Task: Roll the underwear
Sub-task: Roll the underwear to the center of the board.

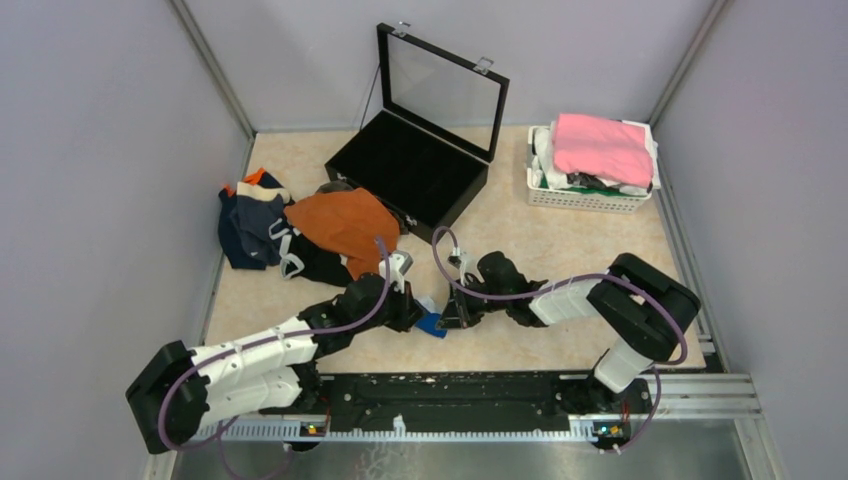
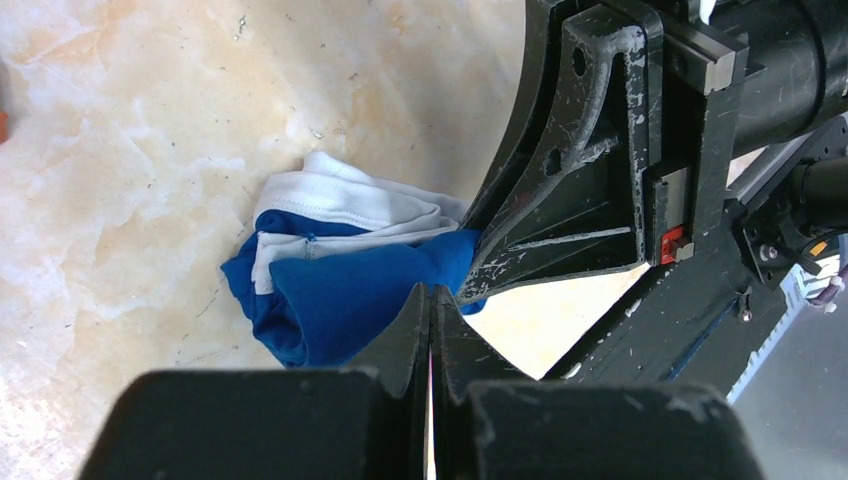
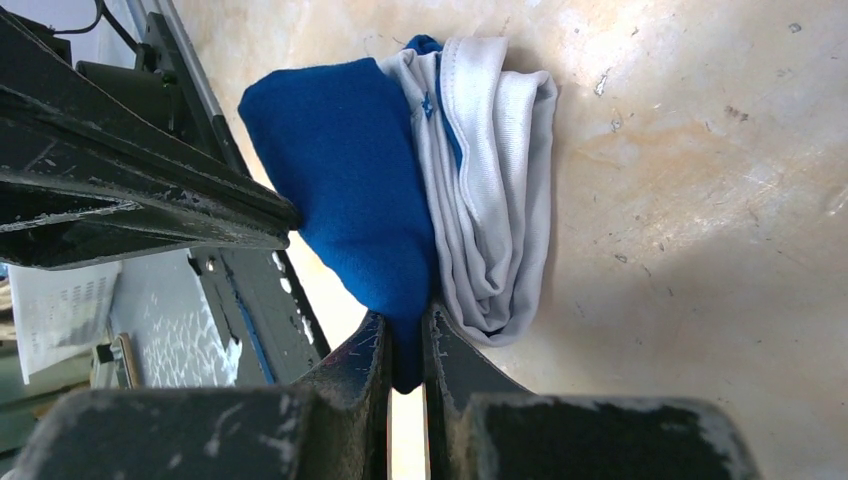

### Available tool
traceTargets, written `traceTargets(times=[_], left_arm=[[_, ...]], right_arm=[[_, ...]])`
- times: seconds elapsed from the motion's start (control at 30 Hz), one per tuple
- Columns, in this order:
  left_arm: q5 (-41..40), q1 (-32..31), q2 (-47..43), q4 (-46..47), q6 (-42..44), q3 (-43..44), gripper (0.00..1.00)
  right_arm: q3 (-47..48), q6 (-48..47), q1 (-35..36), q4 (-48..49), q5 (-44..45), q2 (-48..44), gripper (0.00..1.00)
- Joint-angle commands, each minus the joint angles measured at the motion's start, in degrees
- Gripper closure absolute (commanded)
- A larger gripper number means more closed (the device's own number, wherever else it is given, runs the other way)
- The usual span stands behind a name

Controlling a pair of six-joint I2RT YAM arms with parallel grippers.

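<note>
The open case stands at the back middle of the worktop. Left of the case lies the underwear pile. Right of the case stands the basket, with folded cloths in it. In front of the case lies the rolled underwear, with the left claw at its left and the right claw at its right.

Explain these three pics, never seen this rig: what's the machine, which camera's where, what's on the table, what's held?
Two robot arms are bolted at the near edge of the table, each ending in a two-finger end effector. The wide picture looks down from above and behind them; each close-up comes from a wrist camera. On it: an open black case, a white basket holding a pink cloth, a pile of underwear, and one partly rolled blue underwear between the arms. The right end effector is shut on its blue fabric. The left end effector is shut, tips against the same piece; whether it pinches cloth is unclear.
</note>
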Motion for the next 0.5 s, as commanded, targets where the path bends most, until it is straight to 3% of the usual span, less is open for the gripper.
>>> traceTargets(times=[0.0,0.23,0.47], left_arm=[[-1.27,-0.09,0.60,2.35,-0.86,-1.03,1.00],[-7.04,-0.09,4.78,1.59,-3.84,-1.59,1.00],[-8.29,-0.09,9.52,4.04,-5.83,-2.98,1.00]], right_arm=[[-0.55,-0.53,-0.68,-4.09,3.32,2.24,1.00],[-0.65,-1.10,-0.65,-4.89,3.37,1.53,1.00],[-0.62,-1.90,-0.65,-5.93,3.16,-1.15,0.83]])
